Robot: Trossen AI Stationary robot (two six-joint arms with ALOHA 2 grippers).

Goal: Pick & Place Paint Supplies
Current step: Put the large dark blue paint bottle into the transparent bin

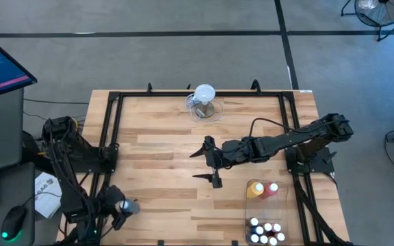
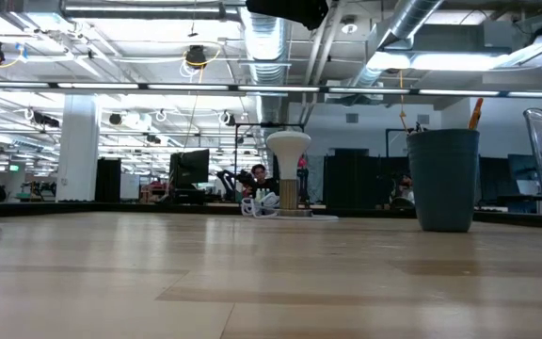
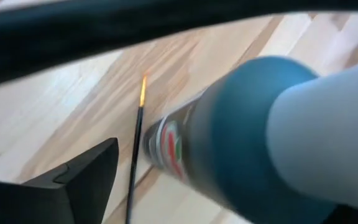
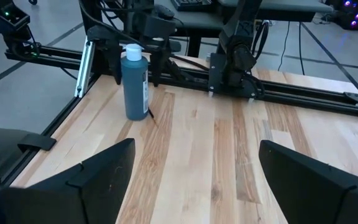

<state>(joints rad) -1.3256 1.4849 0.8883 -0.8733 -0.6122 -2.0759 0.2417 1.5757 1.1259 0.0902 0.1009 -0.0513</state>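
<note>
A blue squeeze bottle (image 4: 135, 93) with a white cap stands upright on its base near the table's near left corner. My left gripper (image 4: 137, 82) is open, one finger on each side of the bottle's upper part with a gap showing. A thin dark paintbrush (image 3: 135, 149) with an orange tip lies flat on the wood beside the bottle's base. My right gripper (image 1: 205, 164) hangs open over the middle of the table with nothing between its fingers. Yellow and pink-red squeeze bottles (image 1: 263, 190) and several small white-capped bottles (image 1: 267, 231) stand in a clear tray (image 1: 284, 212).
A lamp with a white bulb stands at the middle of the far edge. The black frame rail (image 4: 278, 93) runs along the table's left side behind the bottle. A dark teal tub (image 2: 443, 179) shows at the right in the low view.
</note>
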